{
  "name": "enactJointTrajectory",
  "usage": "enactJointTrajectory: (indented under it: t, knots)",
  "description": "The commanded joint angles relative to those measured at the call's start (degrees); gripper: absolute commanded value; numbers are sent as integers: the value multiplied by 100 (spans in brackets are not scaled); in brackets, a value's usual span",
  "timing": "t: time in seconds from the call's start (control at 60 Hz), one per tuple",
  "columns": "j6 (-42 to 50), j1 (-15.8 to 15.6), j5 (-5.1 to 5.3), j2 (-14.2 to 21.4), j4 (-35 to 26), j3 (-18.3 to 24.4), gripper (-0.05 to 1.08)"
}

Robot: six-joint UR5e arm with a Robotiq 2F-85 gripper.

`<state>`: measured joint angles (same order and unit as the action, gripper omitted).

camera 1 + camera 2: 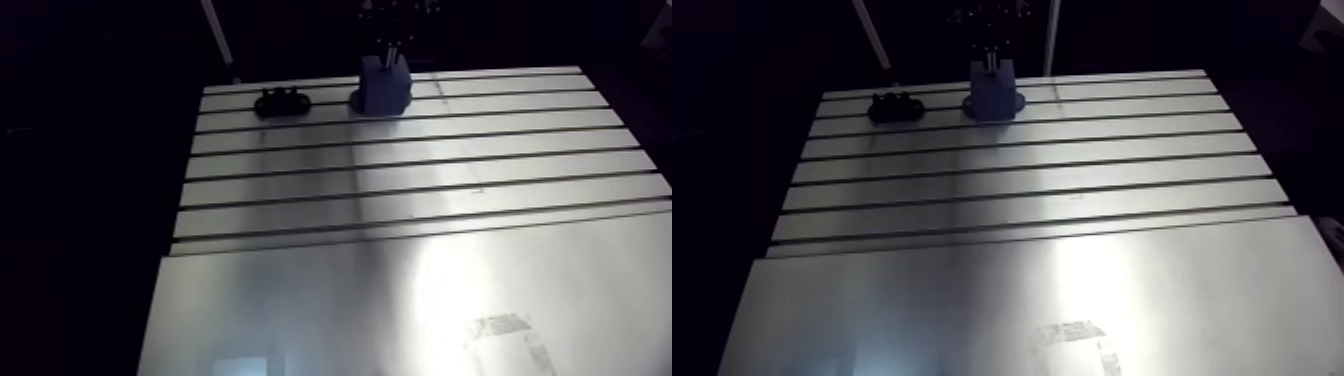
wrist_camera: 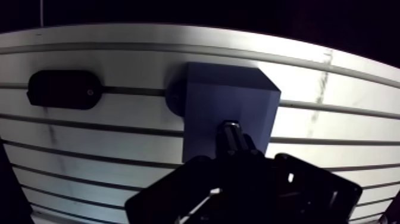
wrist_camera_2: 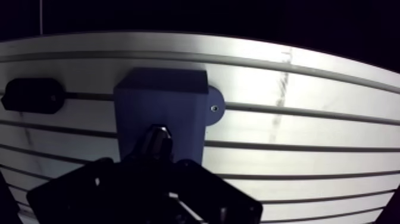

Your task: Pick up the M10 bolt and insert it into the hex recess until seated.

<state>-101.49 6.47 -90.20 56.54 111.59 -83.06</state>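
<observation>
- So, the gripper [image 2: 235, 148] is pinching the bolt [image 2: 231, 128] right over the blue block [image 2: 229, 98], presumably lining it up with the hex recess, which I can't see.
- Arm view puts the black holder [image 1: 281, 101] at 9 o'clock of the block on the table [image 1: 400, 200]; only the wrist view shows the bolt.
</observation>
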Motion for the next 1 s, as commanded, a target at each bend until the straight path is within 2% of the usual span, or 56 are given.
enactJointTrajectory:
  t: [0.017, 1.0]
  knots:
    - [-7, 12, -2, 0, 7, -12, 108]
    - [-16, 3, -10, 0, 8, -65, 108]
